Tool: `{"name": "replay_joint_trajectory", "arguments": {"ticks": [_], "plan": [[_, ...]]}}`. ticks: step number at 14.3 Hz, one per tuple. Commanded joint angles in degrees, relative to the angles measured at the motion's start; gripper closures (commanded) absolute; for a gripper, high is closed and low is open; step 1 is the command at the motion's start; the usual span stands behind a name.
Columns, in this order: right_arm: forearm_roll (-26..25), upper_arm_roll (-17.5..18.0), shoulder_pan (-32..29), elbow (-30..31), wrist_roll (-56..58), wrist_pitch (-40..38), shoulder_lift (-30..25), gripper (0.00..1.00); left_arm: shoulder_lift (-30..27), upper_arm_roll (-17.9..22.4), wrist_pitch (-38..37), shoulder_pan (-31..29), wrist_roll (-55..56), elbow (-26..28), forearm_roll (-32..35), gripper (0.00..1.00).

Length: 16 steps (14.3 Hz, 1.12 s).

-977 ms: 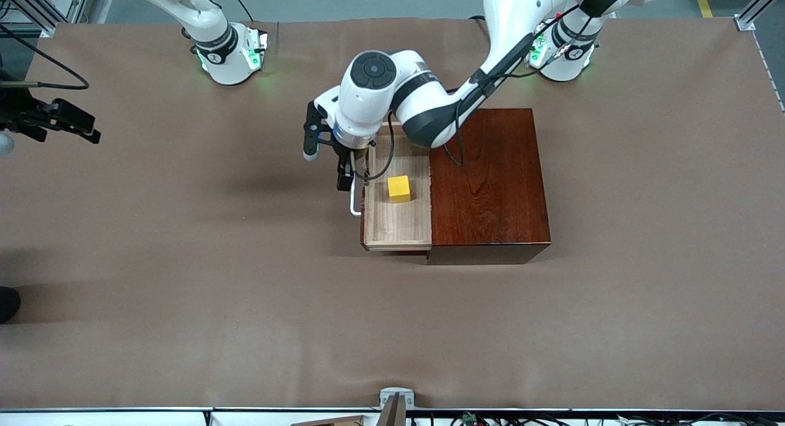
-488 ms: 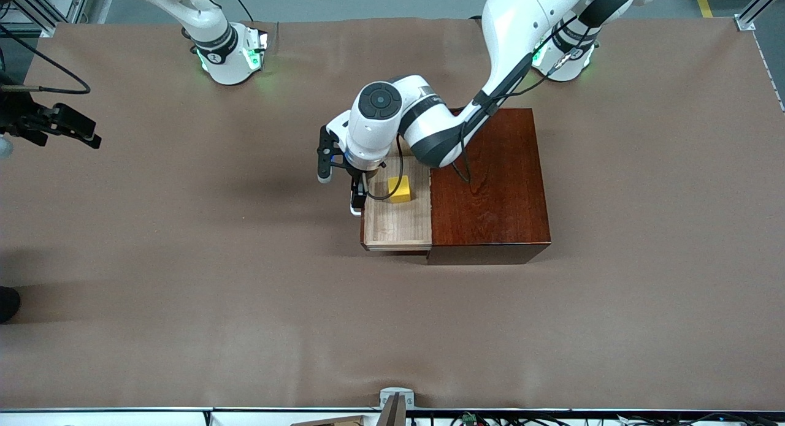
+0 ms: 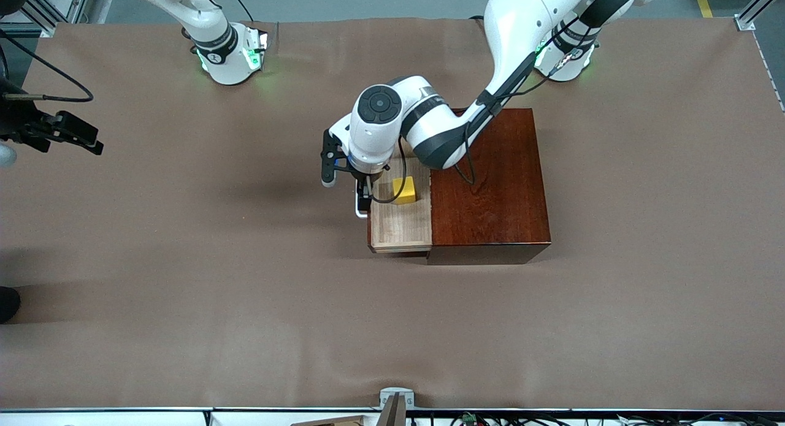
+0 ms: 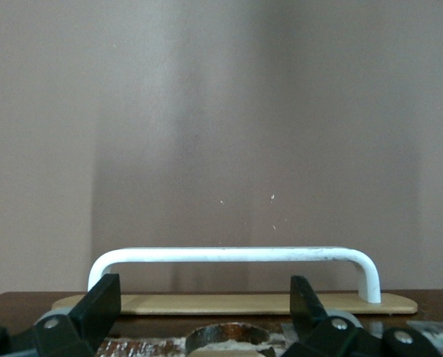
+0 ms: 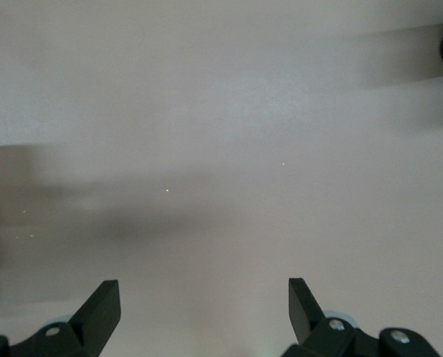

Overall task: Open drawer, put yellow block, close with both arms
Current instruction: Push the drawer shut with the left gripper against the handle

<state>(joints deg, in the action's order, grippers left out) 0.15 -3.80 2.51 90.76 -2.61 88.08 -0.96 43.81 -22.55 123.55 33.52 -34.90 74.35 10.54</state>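
Note:
The drawer stands partly out of the mahogany box, toward the right arm's end of the table. The yellow block lies in its pale tray. My left gripper is open and low against the drawer's dark front, by the white handle. In the left wrist view the handle lies just past the tips of my left gripper, which holds nothing. My right gripper hangs open over bare table at the right arm's end and waits; it shows empty in the right wrist view.
The brown table cover runs wide around the box. The left arm's elbow and forearm lie over the box's top and the drawer's end nearest the robots. A metal bracket sits at the table's nearest edge.
The left gripper came down to the drawer front and moved toward the box. The drawer slid a little way in, carrying the yellow block. The right gripper barely moved.

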Motion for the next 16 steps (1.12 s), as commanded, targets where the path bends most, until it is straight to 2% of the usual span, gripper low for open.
{"name": "replay_joint_trajectory", "arguments": {"ticks": [1, 9, 12, 16], "plan": [[0.73, 0.02, -0.40, 0.29, -0.55, -0.10, -0.45, 0.00, -1.36, 2.50, -6.38, 0.49, 0.01, 0.18, 2.37, 0.00], [0.73, 0.02, -1.45, 0.38, -0.56, -0.10, -0.27, 0.00, -3.12, 3.03, -16.93, -0.38, -0.08, 0.09, 7.56, 0.00], [0.73, 0.02, -1.54, 0.29, -0.56, -0.01, -0.27, 0.00, -3.91, 5.49, -20.00, -0.21, -0.34, 0.09, 7.65, 0.00], [0.73, 0.02, -1.45, 0.29, -0.56, -0.01, -0.27, 0.00, -5.23, 5.93, -24.04, -0.47, -0.34, 0.18, 10.19, 0.00]]}}
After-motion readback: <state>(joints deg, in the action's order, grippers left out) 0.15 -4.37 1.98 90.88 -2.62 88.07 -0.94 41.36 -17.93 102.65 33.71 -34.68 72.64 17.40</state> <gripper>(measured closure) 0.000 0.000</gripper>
